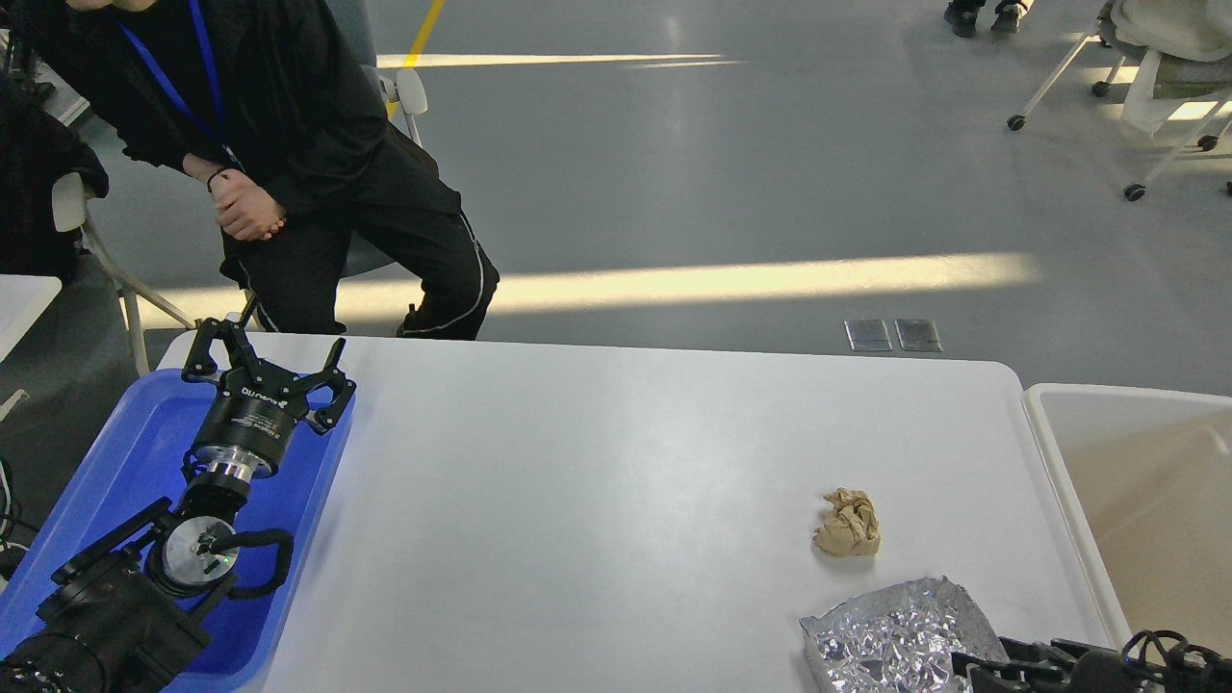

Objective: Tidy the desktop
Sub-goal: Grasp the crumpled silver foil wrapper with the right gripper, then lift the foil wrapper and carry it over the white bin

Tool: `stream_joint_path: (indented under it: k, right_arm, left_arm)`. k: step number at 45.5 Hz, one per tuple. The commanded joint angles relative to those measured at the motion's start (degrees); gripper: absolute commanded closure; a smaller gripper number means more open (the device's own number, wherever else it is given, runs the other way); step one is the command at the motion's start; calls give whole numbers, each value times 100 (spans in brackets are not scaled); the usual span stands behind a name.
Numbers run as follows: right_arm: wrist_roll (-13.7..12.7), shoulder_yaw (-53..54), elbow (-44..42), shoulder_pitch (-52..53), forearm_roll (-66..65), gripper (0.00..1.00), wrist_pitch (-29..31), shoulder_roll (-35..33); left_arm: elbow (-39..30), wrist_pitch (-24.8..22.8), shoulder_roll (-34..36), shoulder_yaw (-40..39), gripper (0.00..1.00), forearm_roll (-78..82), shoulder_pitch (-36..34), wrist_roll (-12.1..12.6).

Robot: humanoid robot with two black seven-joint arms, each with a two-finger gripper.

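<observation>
My right gripper (972, 662), spread unreadable, sits beside the foil (900, 635) and paper wad (848, 525) on the desktop (597, 500); my left gripper (265, 361) gapes empty far off.

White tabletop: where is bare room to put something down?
The large white rectangular tabletop is bare from the blue plastic tray across to the crumpled brown paper ball. It is crowded near the crinkled silver foil.

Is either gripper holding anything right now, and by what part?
The left gripper is open over the blue tray, holding nothing. The right gripper sits beside the foil; whether it grips it cannot be told.
</observation>
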Motion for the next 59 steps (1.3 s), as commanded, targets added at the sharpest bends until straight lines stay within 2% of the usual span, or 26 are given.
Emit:
stream_joint_path:
  k: [1, 45, 59]
  right_arm:
    - [3, -42, -136, 13, 33, 100, -27, 22]
    - [-6, -384, -593, -40, 24, 100, -168, 400]
    - [11, -402, -347, 337, 376, 100, -115, 260]
  left_arm:
    - [0, -3, 0, 0, 0, 0, 0, 0]
    - [0, -3, 0, 0, 0, 0, 0, 0]
    - [0, -3, 0, 0, 0, 0, 0, 0]
